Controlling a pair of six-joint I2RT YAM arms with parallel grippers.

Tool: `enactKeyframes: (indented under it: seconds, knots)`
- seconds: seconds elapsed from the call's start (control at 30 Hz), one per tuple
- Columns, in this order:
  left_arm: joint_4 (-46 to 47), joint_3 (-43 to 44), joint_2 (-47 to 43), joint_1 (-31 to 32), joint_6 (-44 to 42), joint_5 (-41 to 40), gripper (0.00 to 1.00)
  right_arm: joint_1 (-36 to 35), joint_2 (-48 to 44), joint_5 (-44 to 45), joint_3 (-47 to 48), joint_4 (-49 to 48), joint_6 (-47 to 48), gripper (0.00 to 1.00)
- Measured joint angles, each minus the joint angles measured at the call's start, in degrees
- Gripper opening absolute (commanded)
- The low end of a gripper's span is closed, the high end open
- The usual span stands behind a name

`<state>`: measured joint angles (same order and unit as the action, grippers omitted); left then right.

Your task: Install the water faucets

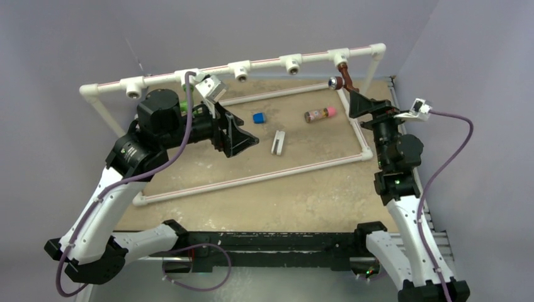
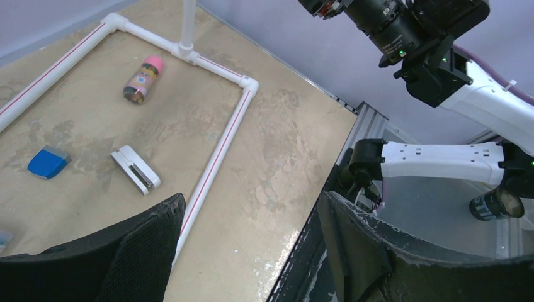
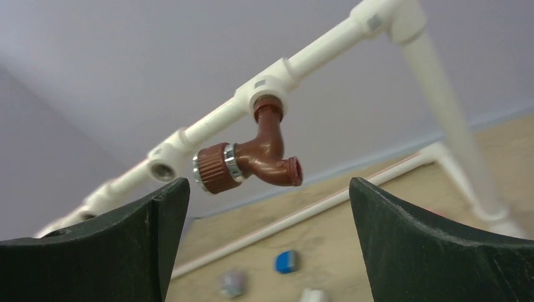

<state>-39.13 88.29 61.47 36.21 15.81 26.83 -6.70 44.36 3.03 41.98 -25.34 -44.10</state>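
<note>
Reddish-brown faucet [image 3: 252, 160] sat in its tee fitting [image 3: 267, 94]; right fingers [image 3: 113, 251] gaped wide, clear of it; left fingers [image 2: 126, 264] open, empty; closing the right fingers on the faucet seemed next.

No text, brand or number legible anywhere, colourful label on the pink-capped cylinder [image 2: 140, 80] just inside the white pipe frame [image 2: 214, 157] too blurred to read, pale marks on a dark can [image 2: 494, 204] well outside the frame unreadable
</note>
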Motion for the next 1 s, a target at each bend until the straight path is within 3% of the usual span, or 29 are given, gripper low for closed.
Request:
enactKeyframes:
  seconds: [0.37, 0.6, 0.83, 1.0]
  knots:
    - [0.1, -0.1, -1.7, 0.0, -0.4, 0.3, 0.76, -0.2, 0.0, -1.0, 7.1, 10.4, 39.2, 0.98]
    - [0.4, -1.9, -3.4, 0.0, -0.5, 0.7, 0.76, -6.6, 2.5, -2.4, 10.6, 16.5, 61.9, 0.98]
    - [0.4, -2.1, -4.9, 0.8, -0.6, 0.6, 0.76, -18.7, 5.4, 9.3, 9.0, 14.6, 86.0, 0.98]
    - [0.4, -2.1, -5.5, 1.2, -0.7, 0.3, 0.77, -21.3, 7.5, 17.3, 4.9, 6.5, 99.4, 0.98]
